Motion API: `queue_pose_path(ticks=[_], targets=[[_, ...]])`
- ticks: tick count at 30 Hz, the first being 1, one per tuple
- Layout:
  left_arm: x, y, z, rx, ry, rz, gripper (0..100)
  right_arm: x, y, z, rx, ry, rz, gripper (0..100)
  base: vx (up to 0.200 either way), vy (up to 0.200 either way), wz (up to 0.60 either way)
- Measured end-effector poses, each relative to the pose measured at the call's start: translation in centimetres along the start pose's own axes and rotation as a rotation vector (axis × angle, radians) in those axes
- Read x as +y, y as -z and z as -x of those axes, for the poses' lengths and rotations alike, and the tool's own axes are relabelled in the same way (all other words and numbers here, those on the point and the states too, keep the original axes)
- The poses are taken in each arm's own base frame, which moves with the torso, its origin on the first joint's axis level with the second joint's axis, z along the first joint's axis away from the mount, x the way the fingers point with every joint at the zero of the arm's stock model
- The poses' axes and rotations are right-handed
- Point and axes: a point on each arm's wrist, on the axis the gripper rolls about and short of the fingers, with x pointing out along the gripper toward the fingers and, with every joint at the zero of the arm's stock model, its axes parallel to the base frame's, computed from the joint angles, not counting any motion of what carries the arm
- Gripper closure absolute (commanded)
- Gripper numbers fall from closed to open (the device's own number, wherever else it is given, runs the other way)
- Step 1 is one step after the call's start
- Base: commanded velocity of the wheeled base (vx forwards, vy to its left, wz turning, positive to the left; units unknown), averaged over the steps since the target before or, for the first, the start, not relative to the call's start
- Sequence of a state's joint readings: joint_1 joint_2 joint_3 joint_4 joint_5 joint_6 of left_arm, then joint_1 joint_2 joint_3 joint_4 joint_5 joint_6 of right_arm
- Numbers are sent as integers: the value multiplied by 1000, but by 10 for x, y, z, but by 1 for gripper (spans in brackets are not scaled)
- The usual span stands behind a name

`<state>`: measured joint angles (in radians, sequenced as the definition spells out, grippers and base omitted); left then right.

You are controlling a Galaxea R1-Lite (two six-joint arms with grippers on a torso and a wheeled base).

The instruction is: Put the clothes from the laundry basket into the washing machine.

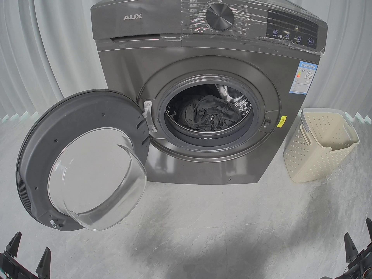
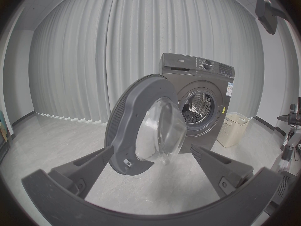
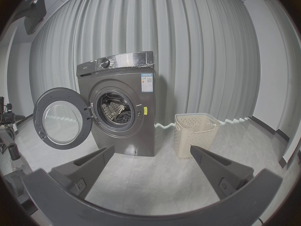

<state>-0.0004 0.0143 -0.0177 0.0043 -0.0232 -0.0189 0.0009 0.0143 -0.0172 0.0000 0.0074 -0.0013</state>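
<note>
While the washing machine [image 1: 201, 59] stands with its round door [image 1: 81, 159] swung fully open to our left, we judge the loading step all but finished. Just beside the machine on our right, the laundry basket [image 1: 323, 144] sits on the floor [image 1: 217, 221], and we see no clothing inside it. Dark clothes [image 1: 207, 113] lie bundled in the drum [image 1: 234, 95]. Our left gripper [image 2: 151, 148] and right gripper [image 3: 152, 147] both hang low, well short of the machine, spread wide and holding nothing. What remains, we think, is a last check of the basket, then perhaps swinging the door shut with the left arm.
</note>
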Motion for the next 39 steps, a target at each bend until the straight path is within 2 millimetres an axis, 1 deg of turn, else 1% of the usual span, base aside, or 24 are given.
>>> queue_pose_path(ticks=[2,15,30,36,39], targets=[[0,0,0,0,0,0,0,0,0,0,0,-1,0,0,-200,0,0],[0,0,0,1,-1,3,0,0,0,0,0,0,0,0,0,0,0],[0,0,0,3,-2,10,0,0,0,0,1,0,0,0,0,200,0],[0,0,0,3,-2,10,0,0,0,0,1,0,0,0,0,0,0],[0,0,0,3,-2,10,0,0,0,0,1,0,0,0,-200,0,0]])
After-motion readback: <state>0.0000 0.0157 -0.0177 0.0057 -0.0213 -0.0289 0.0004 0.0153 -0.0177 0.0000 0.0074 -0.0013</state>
